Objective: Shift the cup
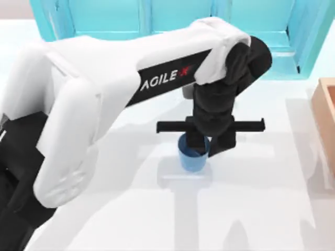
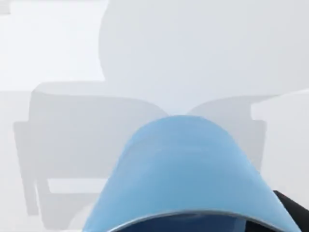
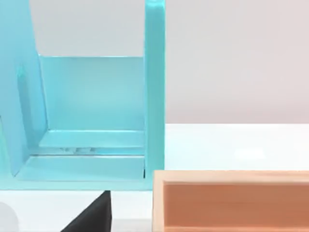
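The left gripper point(image 1: 203, 144) stands at the middle of the table point(image 1: 261, 209), pointing straight down, its dark fingers closed against the cup point(image 1: 192, 157) with one finger inside the rim and the other against the outer wall on the top view's right. The cup is small, plain and blue, upright on the white surface, its rim partly covered by the gripper body. In the left wrist view the cup point(image 2: 186, 174) sits close under the camera, with the dark inner rim at the lower edge and grey shadows of the arm falling on the table beyond it. A black crossbar on the gripper runs side to side just above the cup. The white forearm of the left arm point(image 1: 104, 89) crosses the top view from the left edge, and white lettering on its dark band reads "AGILE" followed by a red "X". A turquoise shelf unit point(image 1: 157, 15) lines the far edge of the table. An orange wooden box point(image 1: 324, 110) sits at the right edge, well apart from the cup. The right wrist view faces the shelf unit point(image 3: 91, 111) and the box point(image 3: 231, 200); a dark tip, a finger of the right gripper point(image 3: 94, 215), sits at its lower edge, and whether that gripper is open or closed cannot be told.
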Controlling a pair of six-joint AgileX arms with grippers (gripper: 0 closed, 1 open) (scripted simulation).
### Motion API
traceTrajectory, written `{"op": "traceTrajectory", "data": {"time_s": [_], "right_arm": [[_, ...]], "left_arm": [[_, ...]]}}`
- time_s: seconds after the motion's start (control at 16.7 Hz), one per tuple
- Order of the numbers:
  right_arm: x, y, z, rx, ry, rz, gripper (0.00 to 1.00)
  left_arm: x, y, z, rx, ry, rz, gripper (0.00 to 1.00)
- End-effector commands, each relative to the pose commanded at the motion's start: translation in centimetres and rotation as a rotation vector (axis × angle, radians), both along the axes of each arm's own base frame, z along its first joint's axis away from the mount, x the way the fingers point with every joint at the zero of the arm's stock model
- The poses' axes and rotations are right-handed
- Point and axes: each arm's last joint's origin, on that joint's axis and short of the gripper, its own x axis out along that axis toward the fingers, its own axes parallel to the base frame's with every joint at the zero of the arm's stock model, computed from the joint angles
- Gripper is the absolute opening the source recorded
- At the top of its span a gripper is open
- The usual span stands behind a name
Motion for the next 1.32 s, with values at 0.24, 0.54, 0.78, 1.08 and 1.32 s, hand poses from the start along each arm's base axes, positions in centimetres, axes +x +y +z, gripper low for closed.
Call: {"op": "traceTrajectory", "data": {"time_s": [0.24,0.54,0.78,1.08,1.32], "right_arm": [[0.0,0.0,0.0,0.000,0.000,0.000,1.00],[0.0,0.0,0.0,0.000,0.000,0.000,1.00],[0.0,0.0,0.0,0.000,0.000,0.000,1.00],[0.0,0.0,0.0,0.000,0.000,0.000,1.00],[0.0,0.0,0.0,0.000,0.000,0.000,1.00]], "left_arm": [[1.6,9.3,2.2,0.025,0.018,0.002,0.00],[-0.5,20.9,4.2,0.034,0.025,0.000,0.00],[-1.7,24.6,4.8,0.027,0.006,-0.002,0.00],[-1.7,24.5,4.7,0.031,0.011,-0.007,0.00],[-1.5,25.0,2.0,0.026,0.003,0.002,0.00]]}}
